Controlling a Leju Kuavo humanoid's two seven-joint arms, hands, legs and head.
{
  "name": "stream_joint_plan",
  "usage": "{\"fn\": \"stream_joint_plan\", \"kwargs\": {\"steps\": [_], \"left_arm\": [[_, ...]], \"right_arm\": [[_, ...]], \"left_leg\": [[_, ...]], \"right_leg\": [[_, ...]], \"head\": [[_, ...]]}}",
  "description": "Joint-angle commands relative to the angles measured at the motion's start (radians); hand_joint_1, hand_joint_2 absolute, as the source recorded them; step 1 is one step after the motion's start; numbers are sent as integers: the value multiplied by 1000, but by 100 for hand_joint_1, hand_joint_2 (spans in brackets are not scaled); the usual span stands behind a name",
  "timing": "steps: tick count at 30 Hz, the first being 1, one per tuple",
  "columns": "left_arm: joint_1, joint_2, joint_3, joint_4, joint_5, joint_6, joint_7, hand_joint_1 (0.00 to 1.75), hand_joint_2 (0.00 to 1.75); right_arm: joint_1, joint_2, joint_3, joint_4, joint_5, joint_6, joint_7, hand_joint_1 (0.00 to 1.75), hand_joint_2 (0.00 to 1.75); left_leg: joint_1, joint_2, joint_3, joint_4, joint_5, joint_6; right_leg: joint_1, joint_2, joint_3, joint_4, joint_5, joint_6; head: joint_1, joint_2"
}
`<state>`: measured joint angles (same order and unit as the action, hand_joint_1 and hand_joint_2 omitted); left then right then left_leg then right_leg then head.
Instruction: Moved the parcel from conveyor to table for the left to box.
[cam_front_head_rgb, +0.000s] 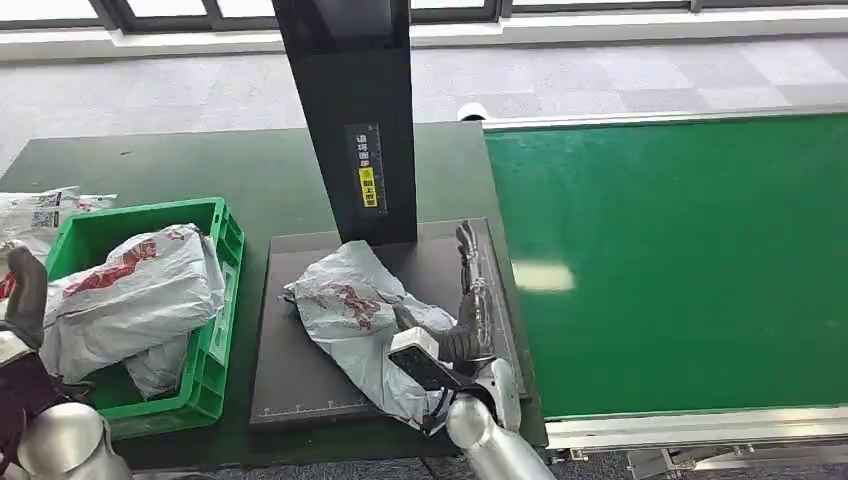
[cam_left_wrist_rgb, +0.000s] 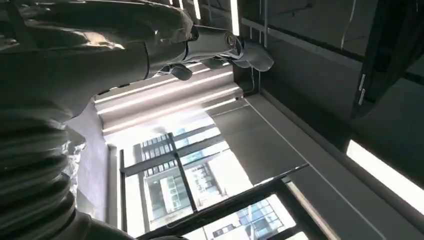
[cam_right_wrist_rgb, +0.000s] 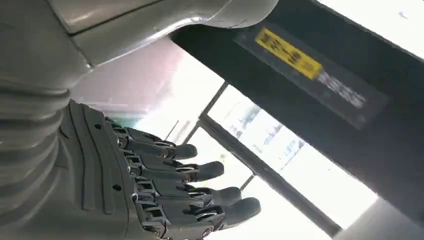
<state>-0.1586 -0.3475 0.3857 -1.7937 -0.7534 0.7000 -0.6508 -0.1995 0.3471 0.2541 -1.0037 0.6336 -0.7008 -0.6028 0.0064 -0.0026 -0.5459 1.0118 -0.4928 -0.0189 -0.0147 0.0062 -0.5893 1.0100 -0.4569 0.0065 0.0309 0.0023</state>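
Conveyor (cam_front_head_rgb: 680, 260): bright green belt, filling the 3 o'clock side of the head view, silver rail along its near edge, nothing lying on it.
Table (cam_front_head_rgb: 200, 165): dark green top, spreading from 9 o'clock toward centre, butted against the conveyor's inner edge.
Column (cam_front_head_rgb: 350, 110): black upright post at 12 o'clock, rising from the back of the dark platform, carrying a small yellow and white label (cam_front_head_rgb: 368, 180).
Platform (cam_front_head_rgb: 310, 370): flat dark slab at 6 o'clock, lying on the table between the crate and the conveyor.
Crate (cam_front_head_rgb: 222, 290): green plastic box at 8 o'clock, just beside the platform, holding a crumpled grey bag with red print (cam_front_head_rgb: 130, 290).
Parcel (cam_front_head_rgb: 350, 310): grey poly mailer with red marking, lying crumpled on the platform in front of the column, off the belt and outside the crate.
Right hand (cam_front_head_rgb: 470, 300): at 5 o'clock, resting along the parcel's conveyor-side edge, fingers stretched straight toward the column, close together and clasping nothing; seen likewise in the right wrist view (cam_right_wrist_rgb: 165, 190), dark fingers extended and side by side.
Left hand (cam_front_head_rgb: 25, 285): dark shape at 9 o'clock, raised beside the crate's outer wall; finger state cannot be told.
More bags (cam_front_head_rgb: 40, 215): white and grey mailers at 10 o'clock, on the table behind the crate.
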Motion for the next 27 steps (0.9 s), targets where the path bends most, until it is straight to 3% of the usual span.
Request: {"fn": "stream_joint_plan", "kwargs": {"steps": [1, 5, 13, 14, 16, 19, 20, 22, 23, 27], "left_arm": [[-2, -2, -47, 71, -14, -2, 1, 0, 175], [4, -2, -68, 67, -37, -2, 20, 0, 175], [4, -2, -68, 67, -37, -2, 20, 0, 175], [14, -2, -122, 90, -35, -2, 27, 0, 175], [8, -2, -136, 106, -38, -2, 33, 0, 175], [-8, -2, -294, 235, -100, -2, 83, 0, 175], [-40, -1, -450, 426, -73, -26, 98, 0, 175], [-77, -2, -578, 573, 17, -115, 123, 0, 175], [-85, 2, -616, 612, 60, -143, 119, 0, 175], [-59, 2, -689, 653, 184, -258, 101, 0, 175]], "right_arm": [[114, 2, -62, -205, -18, 3, -50, 0, 175], [161, 2, -82, -353, -55, 3, -95, 0, 175], [161, 2, -82, -353, -55, 3, -95, 0, 175], [196, 2, -90, -488, -77, 3, -95, 0, 175], [208, 2, -86, -499, -75, 3, -95, 0, 175], [234, 2, -103, -664, -131, 3, -95, 0, 175], [237, 2, -106, -703, -145, 3, -95, 0, 175], [225, 2, -101, -680, -146, 3, -95, 0, 175], [214, 2, -101, -658, -148, 3, -95, 0, 175], [192, 2, -88, -626, -153, 3, -95, 0, 175]], "left_leg": [[0, -4, 1, -2, 1, 0], [0, -5, 1, -3, 1, 0], [0, -3, 1, -2, 0, 0], [0, -3, 1, -2, 1, 0], [0, -7, 0, -2, 1, 0], [-1, -10, -1, -1, 1, 0], [-1, -10, -1, -1, 1, 0], [-2, -17, -1, -1, 3, 1], [-2, -21, -1, -2, 4, 1], [-3, -9, 1, -1, 2, 1]], "right_leg": [[0, -5, 2, -2, -1, -1], [1, -6, 2, -3, -1, -1], [0, -3, 1, -1, 0, -1], [1, -4, 2, -2, 0, -1], [0, -8, 2, -2, -1, -1], [0, -10, 2, -2, -1, 0], [0, -11, 2, -2, -2, 0], [-1, -17, 4, -2, -2, 0], [-1, -22, 5, -4, -2, 0], [0, -10, 5, -4, 0, 0]], "head": [[0, 0], [0, 0], [0, 0], [0, 0], [0, 0], [0, 0], [0, 0], [0, 0], [0, 0], [0, 0]]}}
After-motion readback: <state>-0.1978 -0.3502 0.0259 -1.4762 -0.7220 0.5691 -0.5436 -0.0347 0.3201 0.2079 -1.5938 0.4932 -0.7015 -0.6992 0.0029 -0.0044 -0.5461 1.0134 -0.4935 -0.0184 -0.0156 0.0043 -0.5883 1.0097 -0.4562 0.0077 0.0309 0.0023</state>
